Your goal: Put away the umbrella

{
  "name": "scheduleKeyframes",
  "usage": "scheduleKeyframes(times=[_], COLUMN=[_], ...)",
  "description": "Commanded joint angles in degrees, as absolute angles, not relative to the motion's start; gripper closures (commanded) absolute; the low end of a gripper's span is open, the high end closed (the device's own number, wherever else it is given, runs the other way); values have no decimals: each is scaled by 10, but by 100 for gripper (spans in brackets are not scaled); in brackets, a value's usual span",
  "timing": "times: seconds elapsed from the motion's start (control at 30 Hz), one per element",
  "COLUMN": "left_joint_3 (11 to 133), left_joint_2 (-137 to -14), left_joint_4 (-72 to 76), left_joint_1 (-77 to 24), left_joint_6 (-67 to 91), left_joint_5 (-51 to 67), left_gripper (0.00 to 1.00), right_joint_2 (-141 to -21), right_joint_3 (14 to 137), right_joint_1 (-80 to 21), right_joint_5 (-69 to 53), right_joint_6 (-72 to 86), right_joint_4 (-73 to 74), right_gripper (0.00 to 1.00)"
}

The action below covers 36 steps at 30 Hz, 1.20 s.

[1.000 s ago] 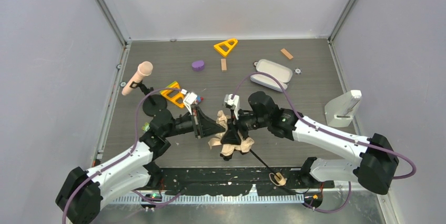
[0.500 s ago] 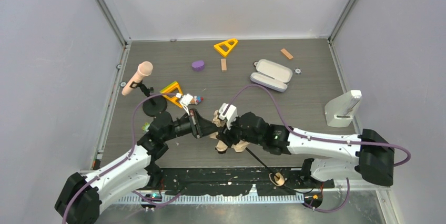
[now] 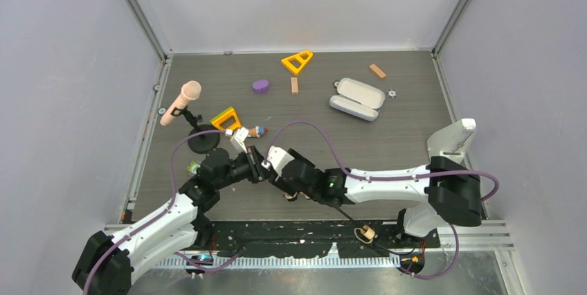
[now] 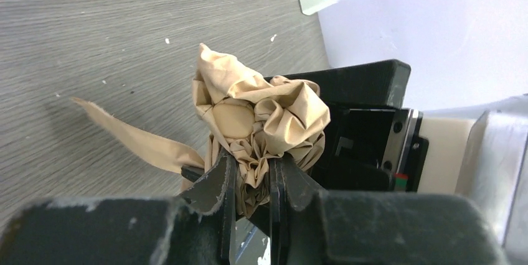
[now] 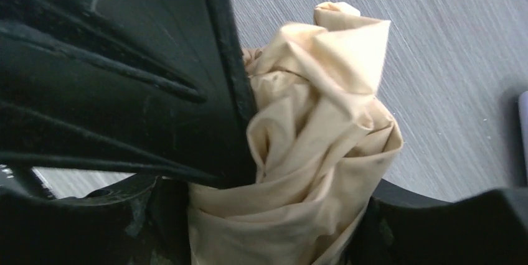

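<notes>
Dark grey wood-grain table (image 3: 387, 142) carries the pale beige folding umbrella (image 3: 291, 194), bunched at lower centre of the overhead view between both arms. Left claw (image 4: 252, 168) pinches a fold of its fabric. Right claw (image 5: 305, 153) brackets the bundle; whether it grips, I cannot tell. The tan handle (image 3: 365, 233) lies lower right.

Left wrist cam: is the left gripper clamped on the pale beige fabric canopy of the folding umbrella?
Yes: the left gripper pinches bunched fabric of the pale beige folding umbrella between its two black fingers.
</notes>
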<state>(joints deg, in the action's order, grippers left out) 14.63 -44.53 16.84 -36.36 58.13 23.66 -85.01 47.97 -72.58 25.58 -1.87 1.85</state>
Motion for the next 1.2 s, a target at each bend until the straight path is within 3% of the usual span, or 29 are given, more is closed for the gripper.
scheduleKeyframes(times=[0.0,0.37,0.43,0.5,0.53,0.6,0.7,0.77,0.8,0.83,0.93,1.17], left_joint_3=[189,195,193,187,184,181,177,179,183,187,196,219], left_joint_2=[-404,-372,-358,-344,-337,-324,-304,-286,-279,-270,-241,-204], left_joint_4=[308,301,293,289,289,279,266,248,232,213,161,109], left_joint_1=[-390,-390,-390,-390,-391,-390,-390,-389,-388,-386,-380,-366], left_joint_6=[602,611,609,607,605,601,589,579,570,559,528,472], left_joint_5=[302,279,265,253,247,238,223,215,211,208,195,202], left_gripper=[100,100,100,100,100,100,100,75,51,36,3,0], right_joint_2=[-923,-986,-989,-988,-982,-963,-920,-878,-845,-811,-745,-623], right_joint_3=[492,501,496,493,492,489,479,472,470,467,459,454], right_joint_1=[-723,-723,-723,-720,-719,-715,-705,-694,-690,-681,-656,-556], right_joint_5=[304,275,276,279,280,284,271,249,238,215,125,-155], right_joint_6=[-48,-13,4,23,27,40,46,45,43,42,38,60], right_joint_4=[42,47,38,36,36,34,20,12,10,5,4,-18], right_gripper=[32,33,46,63,76,91,94,94,94,94,94,94])
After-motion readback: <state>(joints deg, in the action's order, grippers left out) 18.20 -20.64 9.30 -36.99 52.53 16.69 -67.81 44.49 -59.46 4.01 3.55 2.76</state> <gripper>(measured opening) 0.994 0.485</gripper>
